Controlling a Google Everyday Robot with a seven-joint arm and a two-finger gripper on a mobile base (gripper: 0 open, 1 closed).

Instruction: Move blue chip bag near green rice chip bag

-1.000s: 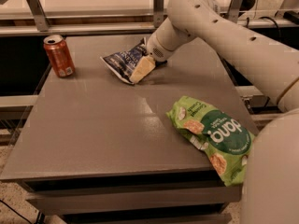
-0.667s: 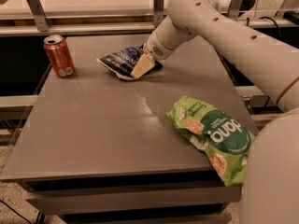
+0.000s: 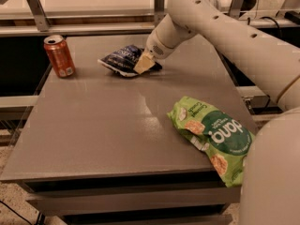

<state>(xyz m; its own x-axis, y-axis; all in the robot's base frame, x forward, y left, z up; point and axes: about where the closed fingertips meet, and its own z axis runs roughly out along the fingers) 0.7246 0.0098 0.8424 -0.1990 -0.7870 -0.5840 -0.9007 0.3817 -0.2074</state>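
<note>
The blue chip bag (image 3: 121, 59) is a small crumpled navy foil bag lying at the back middle of the grey table (image 3: 93, 121). My gripper (image 3: 144, 63) reaches down from the white arm and sits on the bag's right end, one tan finger showing against it. The green rice chip bag (image 3: 216, 136) is a large light-green bag with a dark green round logo. It lies at the table's front right corner, well apart from the blue bag and partly over the edge.
An orange-red soda can (image 3: 59, 56) stands upright at the back left of the table. My white arm (image 3: 234, 36) spans the right side above the table. A metal rail (image 3: 70, 25) runs behind the table.
The blue chip bag has been squeezed and bunched up between the closing fingers, with the gripper still at its right end. The can and green bag have not moved.
</note>
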